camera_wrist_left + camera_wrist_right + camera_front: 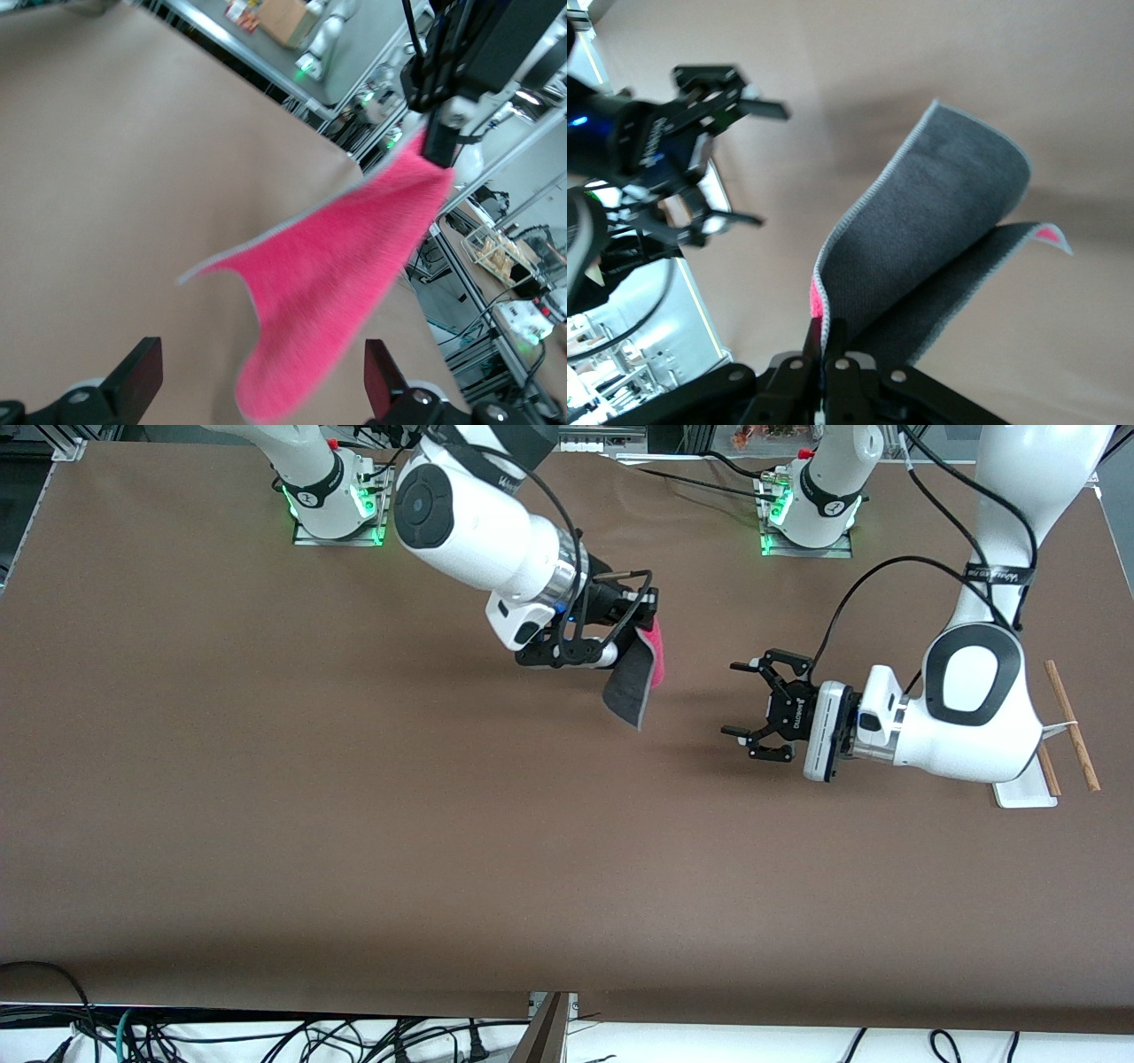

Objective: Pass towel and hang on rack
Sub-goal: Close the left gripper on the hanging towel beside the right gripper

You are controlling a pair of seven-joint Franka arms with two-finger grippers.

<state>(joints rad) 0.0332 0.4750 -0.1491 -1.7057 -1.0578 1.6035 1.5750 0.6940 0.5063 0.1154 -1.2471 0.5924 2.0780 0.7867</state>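
Front view: right gripper [640, 622] pinches the towel [634, 680] by one edge, hanging above mid-table. Left gripper [742, 707], fingers spread, faces it nearby. Rack [1028, 790] sits at the left arm's end. Advice: close on the dangling cloth before the right lets go.

We hold right gripper [631, 638] pinched up over mid-table, left gripper [740, 708] spread wide, pointing toward it

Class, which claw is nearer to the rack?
The left claw: its arm hangs over the rack at that table end. The right claw holds the towel mid-table.
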